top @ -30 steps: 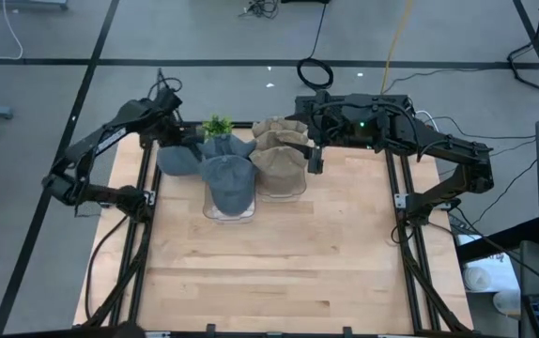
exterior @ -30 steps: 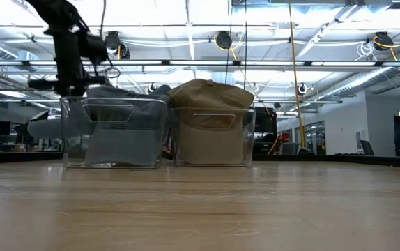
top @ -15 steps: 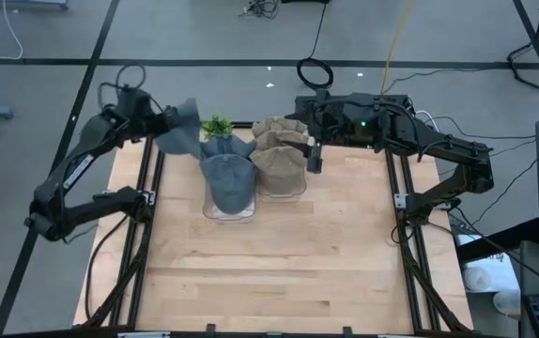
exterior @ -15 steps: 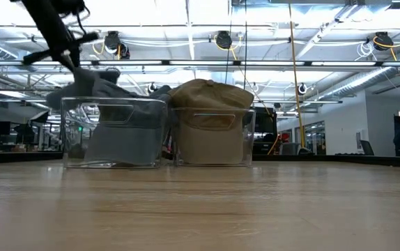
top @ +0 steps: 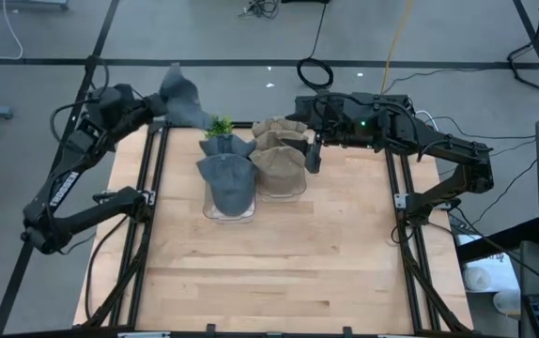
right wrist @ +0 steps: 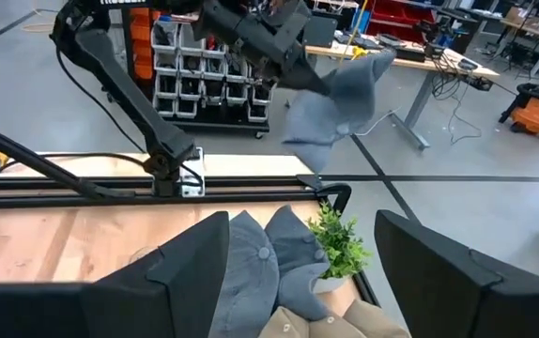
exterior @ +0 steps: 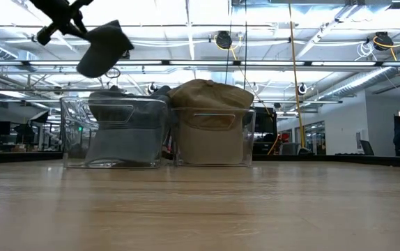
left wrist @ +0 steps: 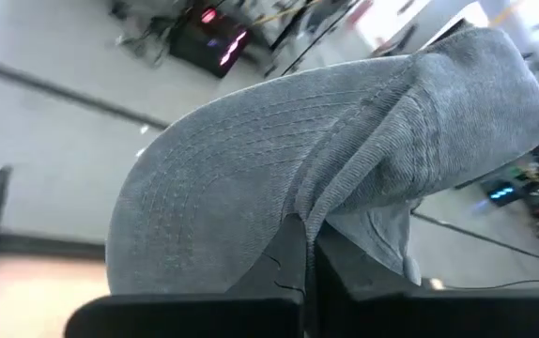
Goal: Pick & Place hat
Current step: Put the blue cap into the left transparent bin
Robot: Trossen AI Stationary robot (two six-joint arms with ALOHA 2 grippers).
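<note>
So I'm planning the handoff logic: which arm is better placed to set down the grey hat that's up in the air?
The left. Its gripper is already shut on the grey hat, lifted beyond the table's far-left corner. The right gripper hangs open and empty beside the bin of tan hats.

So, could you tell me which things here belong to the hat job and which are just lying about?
Part of the job:
- grey hat held aloft by the left hand
- bin of grey hats
- bin of tan hats

Lying about:
- small green plant
- right hand, open, waiting beside the tan bin
</note>
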